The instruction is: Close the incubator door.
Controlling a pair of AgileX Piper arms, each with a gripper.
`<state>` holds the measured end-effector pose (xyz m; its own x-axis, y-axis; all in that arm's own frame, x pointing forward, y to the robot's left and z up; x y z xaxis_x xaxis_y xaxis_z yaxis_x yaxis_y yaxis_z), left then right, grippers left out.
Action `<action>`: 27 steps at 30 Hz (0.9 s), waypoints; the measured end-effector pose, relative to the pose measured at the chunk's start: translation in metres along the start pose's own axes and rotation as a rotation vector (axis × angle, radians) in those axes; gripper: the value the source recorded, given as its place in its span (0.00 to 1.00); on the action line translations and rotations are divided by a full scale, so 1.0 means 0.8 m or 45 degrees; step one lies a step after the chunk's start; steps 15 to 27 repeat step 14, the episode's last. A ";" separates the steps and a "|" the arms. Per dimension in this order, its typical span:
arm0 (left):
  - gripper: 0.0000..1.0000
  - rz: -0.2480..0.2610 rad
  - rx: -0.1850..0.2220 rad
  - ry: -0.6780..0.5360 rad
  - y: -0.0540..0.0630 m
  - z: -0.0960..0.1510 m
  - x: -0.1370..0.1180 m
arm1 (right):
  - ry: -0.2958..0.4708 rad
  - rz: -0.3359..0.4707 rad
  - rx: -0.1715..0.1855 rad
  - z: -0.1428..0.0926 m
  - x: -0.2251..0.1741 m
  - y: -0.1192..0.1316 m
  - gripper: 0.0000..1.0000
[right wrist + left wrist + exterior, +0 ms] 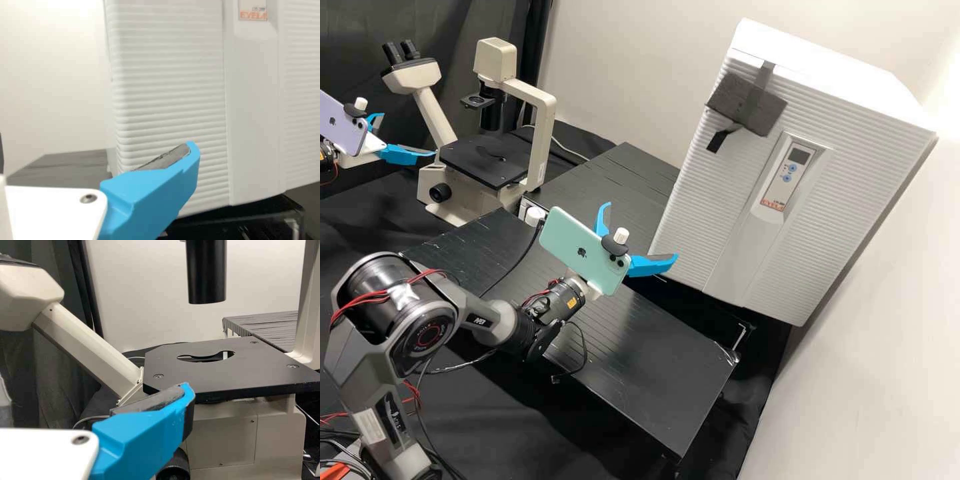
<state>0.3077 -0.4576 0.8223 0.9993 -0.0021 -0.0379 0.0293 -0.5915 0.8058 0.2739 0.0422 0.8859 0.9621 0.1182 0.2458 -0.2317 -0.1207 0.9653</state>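
The white incubator (pixel 847 87) stands at the right of the high view. Its ribbed door (pixel 713 207) lies along the front, with no gap visible at its edges. My right gripper (pixel 642 230) is open by the door's lower left part; whether it touches cannot be told. In the right wrist view, one blue finger of the right gripper (pixel 150 195) overlaps the ribbed door (pixel 175 100). At the far left, my left gripper (pixel 409 133) is open beside the microscope, holding nothing. The left wrist view shows a finger of the left gripper (pixel 142 437) before the microscope stage (pixel 240 375).
A cream microscope (pixel 543 127) stands at the back left, with its eyepiece tube leaning left. The black slatted bench (pixel 653 373) runs below the right arm. A grey pad (pixel 747 103) is taped to the door's upper left, and a control panel (pixel 790 170) sits on its front.
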 end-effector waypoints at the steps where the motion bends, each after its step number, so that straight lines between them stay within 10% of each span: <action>1: 1.00 0.000 0.000 0.000 0.000 0.000 0.000 | 0.001 -0.001 0.000 0.000 0.000 0.000 1.00; 27: 1.00 0.000 0.000 0.000 0.000 0.000 0.000 | 0.009 0.090 0.049 0.004 -0.014 -0.009 1.00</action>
